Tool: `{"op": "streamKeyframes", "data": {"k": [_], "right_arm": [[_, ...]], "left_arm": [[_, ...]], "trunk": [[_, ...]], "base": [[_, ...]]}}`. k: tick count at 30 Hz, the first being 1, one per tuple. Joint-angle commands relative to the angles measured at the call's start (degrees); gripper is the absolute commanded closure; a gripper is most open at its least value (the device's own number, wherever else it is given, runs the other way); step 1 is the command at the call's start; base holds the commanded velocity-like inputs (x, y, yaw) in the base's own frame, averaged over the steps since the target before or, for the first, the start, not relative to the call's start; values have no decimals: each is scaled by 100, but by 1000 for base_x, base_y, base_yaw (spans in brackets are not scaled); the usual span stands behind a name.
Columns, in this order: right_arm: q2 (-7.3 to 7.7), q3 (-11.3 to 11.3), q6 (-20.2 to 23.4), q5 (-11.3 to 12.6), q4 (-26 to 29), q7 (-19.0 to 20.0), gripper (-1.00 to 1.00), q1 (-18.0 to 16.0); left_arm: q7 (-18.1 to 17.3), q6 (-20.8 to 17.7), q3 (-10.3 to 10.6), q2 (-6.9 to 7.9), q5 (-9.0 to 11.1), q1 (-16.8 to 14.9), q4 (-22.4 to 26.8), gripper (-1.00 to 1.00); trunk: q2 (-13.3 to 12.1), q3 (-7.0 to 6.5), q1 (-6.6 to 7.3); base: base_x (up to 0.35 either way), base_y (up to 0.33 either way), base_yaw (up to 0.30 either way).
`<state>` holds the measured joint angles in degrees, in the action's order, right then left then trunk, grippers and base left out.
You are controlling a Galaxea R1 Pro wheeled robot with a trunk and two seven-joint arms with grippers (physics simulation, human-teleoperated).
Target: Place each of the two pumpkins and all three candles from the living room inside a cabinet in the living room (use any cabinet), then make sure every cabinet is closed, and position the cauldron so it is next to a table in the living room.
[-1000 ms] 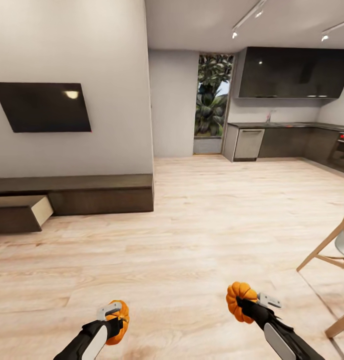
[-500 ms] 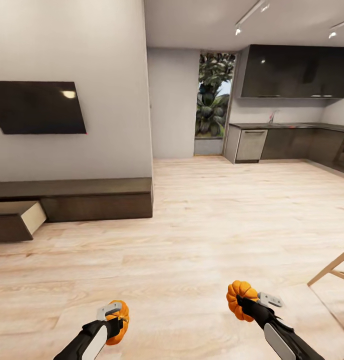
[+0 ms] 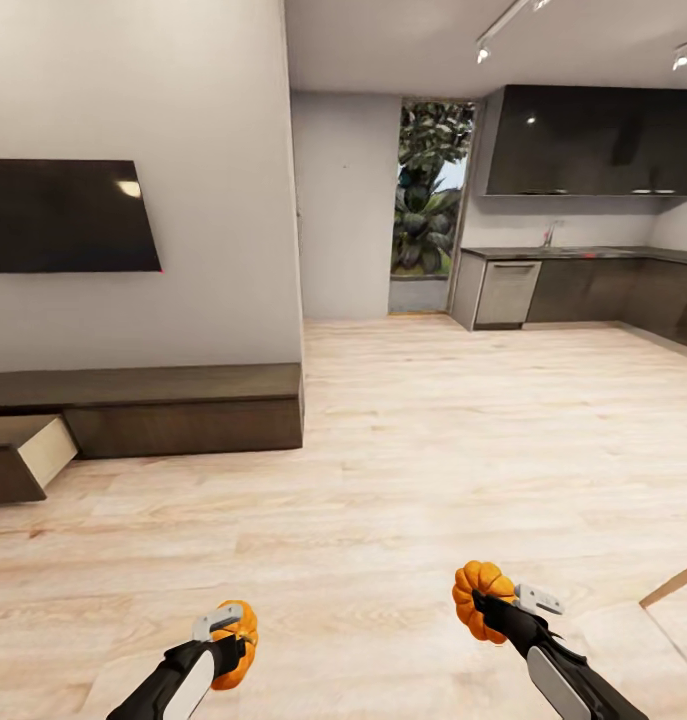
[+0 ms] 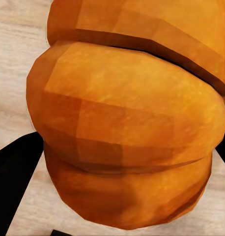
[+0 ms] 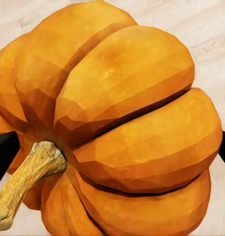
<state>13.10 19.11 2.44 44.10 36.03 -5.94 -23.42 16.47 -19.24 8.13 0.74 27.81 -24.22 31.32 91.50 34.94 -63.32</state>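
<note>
- Left gripper (image 3: 233, 640), lower left of the head view: clamped on a pumpkin (image 3: 239, 632); in the left wrist view the orange ribs (image 4: 127, 132) sit between dark fingers (image 4: 14, 182).
- Right gripper (image 3: 483, 605), lower right of the head view: clamped on the second pumpkin (image 3: 478, 598); the right wrist view shows its tan stem (image 5: 26, 179).
- Cabinet (image 3: 183, 410), middle left: low and dark brown, along the wall under a black wall screen (image 3: 68, 215).
- Open drawer (image 3: 23, 460), left edge: pulled out, pale inside.
- Wooden floor (image 3: 413, 480), centre.
- Kitchen units (image 3: 583, 285), upper right.
</note>
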Motion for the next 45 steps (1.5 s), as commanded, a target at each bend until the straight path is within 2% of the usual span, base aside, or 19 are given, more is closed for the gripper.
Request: {"op": "streamKeyframes", "data": {"k": [1,29,45], "right_arm": [[9,40,11,38,18,-57,100,-5],[0,40,-94,38,18,-57,100,-5],[0,40,-95,38,18,-57,100,-5]], "left_arm": [[67,-19,48,8,40,-3,14,100],[67,20,98,1,40,-3,14,100],[67,94,144,-3,40,-3,14,100]], "trunk": [[3,5,-3],[3,5,-3],[3,5,-3]], "base": [[338,0,0],[338,0,1],[338,0,113]]}}
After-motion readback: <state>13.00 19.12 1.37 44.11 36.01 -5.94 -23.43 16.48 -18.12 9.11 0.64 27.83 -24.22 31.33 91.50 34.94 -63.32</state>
